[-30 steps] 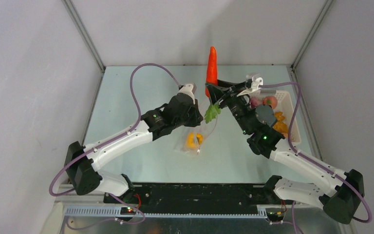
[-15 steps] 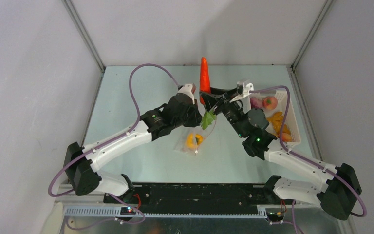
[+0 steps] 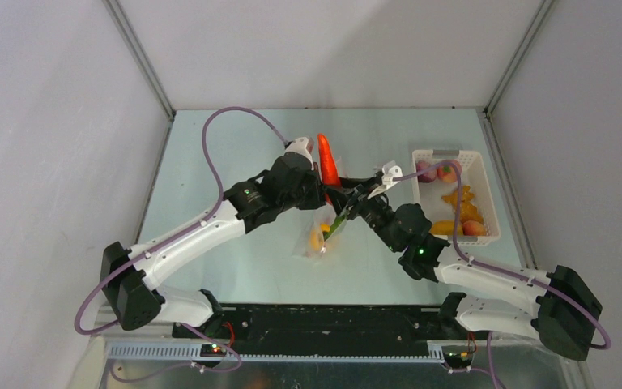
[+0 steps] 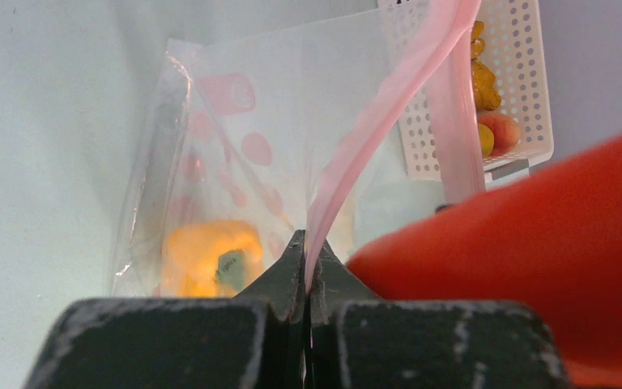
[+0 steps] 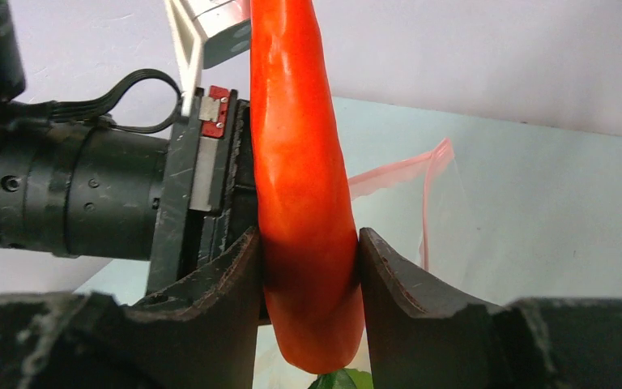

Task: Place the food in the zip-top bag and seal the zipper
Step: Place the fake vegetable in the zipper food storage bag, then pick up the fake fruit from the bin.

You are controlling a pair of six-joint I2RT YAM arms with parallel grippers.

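Left gripper (image 4: 308, 247): closed, the two jaws pinching the pale pink zipper (image 4: 377, 113) of the zip-top bag (image 4: 235, 121) and holding that edge raised above the tabletop (image 3: 210, 154). In the top view the bag hangs at the centre of the frame between the two arms, its lower end towards the bottom of the frame. One yellow food piece (image 4: 210, 259) sits inside the bag at its lower end, seen through the clear dotted plastic at the lower left of the left wrist view. Right gripper (image 5: 309, 243): part-way closed and clamped on a red-orange toy carrot (image 5: 296, 146), gripped near its thick end, with green leaves (image 3: 336, 225) showing just below the jaws. In the top view the carrot's tapered end points toward the upper part of the frame and lies right beside the left gripper, at the held zipper edge. Whether the carrot is partly inside the bag cannot be told. White slotted basket (image 3: 447, 151): at the right of the top view, well apart from the bag, containing several more food pieces (image 3: 460, 212) in orange, yellow and red.
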